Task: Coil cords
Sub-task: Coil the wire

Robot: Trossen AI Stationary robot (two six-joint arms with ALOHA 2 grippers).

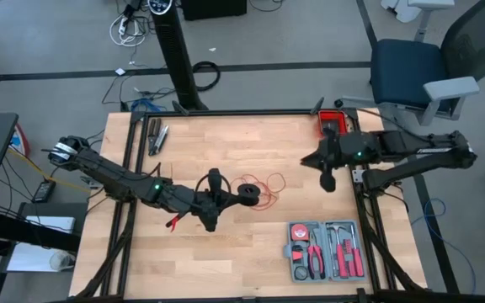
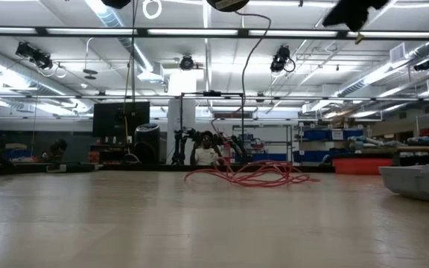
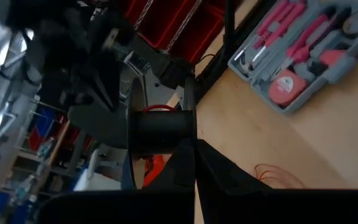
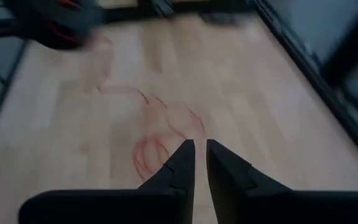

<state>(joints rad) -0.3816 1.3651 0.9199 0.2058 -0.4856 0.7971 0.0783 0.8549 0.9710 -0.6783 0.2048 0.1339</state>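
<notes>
My left gripper (image 1: pixel 244 196) sits high over the middle of the desk (image 1: pixel 226 252), its fingers pressed together on a black spool (image 3: pixel 160 127); in my left wrist view the spool's dark hub and round flanges fill the space just past my fingertips, with a bit of red showing at the hub. Just beyond the spool, loose on the wood, lies the red cord (image 1: pixel 258 182), a thin tangle of loops spread flat on the desk between my two arms, seeming to touch or almost touch the spool's side in the high view. From desk height the same cord (image 2: pixel 252 173) shows as a low, messy heap of red strands in the middle distance. My right gripper (image 4: pixel 200 155) hangs above the desk on the right side, well apart from the spool, pointing down toward the cord (image 4: pixel 157 134); its two dark fingers stand a narrow gap apart with nothing between them, and the faint red loops lie on the wood beyond the tips. Nearer the front right corner of the desk rests a grey tool case (image 1: pixel 324 250), open, with red-handled tools and a round tape measure inside. At the far right edge of the desk sits a red bin (image 1: pixel 331 121) beside my right arm, and past the desk stands a blue office chair (image 1: pixel 411 71) on the grey floor.
</notes>
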